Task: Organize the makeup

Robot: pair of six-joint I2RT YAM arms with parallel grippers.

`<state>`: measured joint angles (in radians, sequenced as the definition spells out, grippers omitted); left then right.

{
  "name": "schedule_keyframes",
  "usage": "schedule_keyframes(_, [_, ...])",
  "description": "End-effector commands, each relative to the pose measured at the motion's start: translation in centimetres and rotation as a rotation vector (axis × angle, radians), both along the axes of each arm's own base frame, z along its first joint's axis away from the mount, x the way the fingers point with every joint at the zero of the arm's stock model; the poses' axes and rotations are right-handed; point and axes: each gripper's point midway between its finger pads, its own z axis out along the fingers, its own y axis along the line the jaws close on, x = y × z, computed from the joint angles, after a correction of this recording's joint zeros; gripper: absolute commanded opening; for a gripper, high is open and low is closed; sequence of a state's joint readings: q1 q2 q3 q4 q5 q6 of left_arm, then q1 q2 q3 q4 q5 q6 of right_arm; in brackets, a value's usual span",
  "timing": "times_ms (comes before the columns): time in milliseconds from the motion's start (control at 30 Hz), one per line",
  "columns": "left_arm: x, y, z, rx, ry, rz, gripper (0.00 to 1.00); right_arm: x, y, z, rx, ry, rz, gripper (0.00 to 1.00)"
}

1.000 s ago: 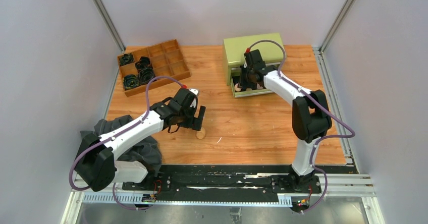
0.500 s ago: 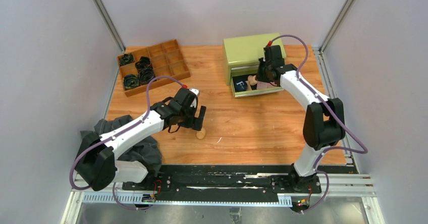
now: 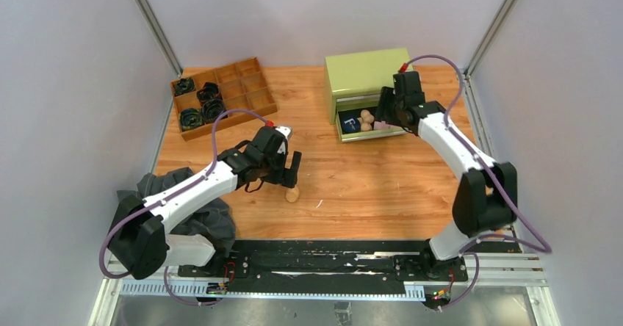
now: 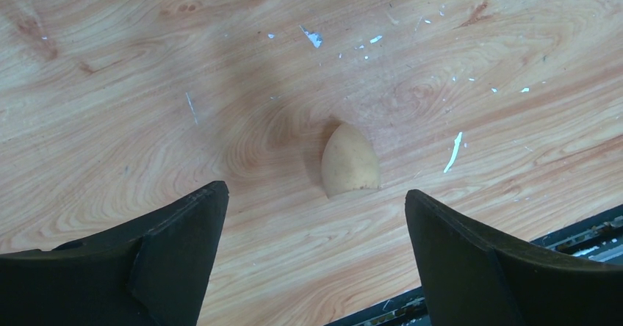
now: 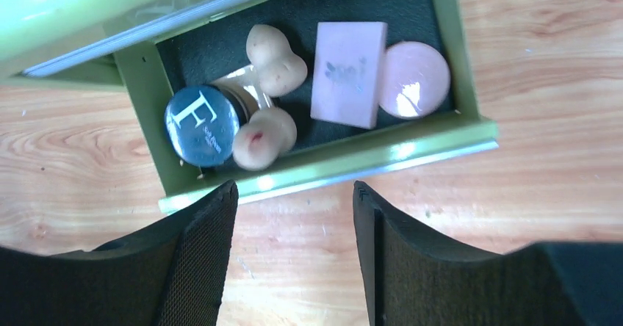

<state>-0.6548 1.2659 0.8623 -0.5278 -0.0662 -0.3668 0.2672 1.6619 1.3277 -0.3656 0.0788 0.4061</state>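
A beige egg-shaped sponge (image 4: 350, 161) (image 3: 292, 193) lies alone on the wooden table. My left gripper (image 4: 316, 190) (image 3: 288, 170) hovers just above it, open and empty. The green box's open drawer (image 5: 323, 169) (image 3: 373, 135) holds makeup: a dark round compact marked "F" (image 5: 203, 125), two beige sponges (image 5: 275, 60) (image 5: 264, 138), a pink rectangular pad (image 5: 348, 73) and a pink round puff (image 5: 413, 79). Above the drawer's front edge hangs my right gripper (image 5: 294, 186) (image 3: 381, 113), open with nothing between its fingers.
A wooden divided tray (image 3: 257, 106) at the back left holds several black coiled bands (image 3: 201, 104). A dark grey cloth (image 3: 184, 183) lies at the near left under the left arm. The green box (image 3: 366, 71) stands at the back right. Small white flecks (image 4: 455, 152) dot the table.
My right gripper has withdrawn from the drawer, swung right and opened, leaving the items in it uncovered. The left gripper has stayed open over the sponge.
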Motion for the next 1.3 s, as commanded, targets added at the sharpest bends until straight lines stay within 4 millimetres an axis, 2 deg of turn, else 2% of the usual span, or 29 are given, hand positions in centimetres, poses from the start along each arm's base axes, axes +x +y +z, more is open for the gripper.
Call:
schedule_keyframes(0, [-0.1,-1.1,-0.1,-0.01,-0.004,-0.041,0.95,-3.5,-2.6,1.9,-0.04,-0.05,-0.05,0.58])
schedule_keyframes(167, [-0.4,-2.1,-1.0,-0.001,0.02,-0.072,0.93,-7.7,-3.9,2.0,-0.039,-0.074,-0.061,0.57])
schedule_keyframes(267, [-0.6,-2.7,-1.7,0.013,0.041,-0.089,0.91,-9.5,-4.6,1.9,-0.042,-0.085,-0.072,0.57])
schedule_keyframes(400, [-1.1,-3.3,-3.0,0.028,0.087,-0.109,0.86,-11.0,-5.2,2.2,-0.04,-0.093,-0.08,0.57])
schedule_keyframes(533, [-1.6,-3.5,-4.5,0.055,0.135,-0.094,0.79,-11.5,-5.3,2.5,-0.039,-0.098,-0.083,0.56])
schedule_keyframes(600, [-1.8,-3.6,-5.0,0.06,0.154,-0.081,0.7,-11.5,-5.3,2.6,-0.039,-0.101,-0.085,0.56])
schedule_keyframes(667, [-1.9,-4.0,-5.3,0.037,0.153,-0.074,0.57,-11.4,-5.3,2.8,-0.034,-0.105,-0.084,0.56])
schedule_keyframes(800, [-1.6,-5.0,-5.0,0.008,0.141,-0.088,0.35,-11.3,-5.0,2.9,-0.027,-0.102,-0.076,0.56])
schedule_keyframes(900, [-0.8,-6.1,-3.9,0.0,0.121,-0.113,0.21,-11.5,-5.0,3.2,-0.02,-0.111,-0.076,0.55])
schedule_keyframes(1000, [0.2,-8.0,-1.9,-0.041,0.087,-0.14,0.19,-11.7,-5.6,4.2,-0.034,-0.136,-0.087,0.55])
schedule_keyframes(1133, [2.7,-12.4,2.7,-0.136,0.013,-0.176,0.19,-12.3,-7.8,6.3,-0.068,-0.153,-0.138,0.55])
schedule_keyframes(1267, [6.4,-17.2,6.7,-0.227,-0.077,-0.213,0.21,-13.3,-8.5,8.3,-0.03,-0.179,-0.155,0.55])
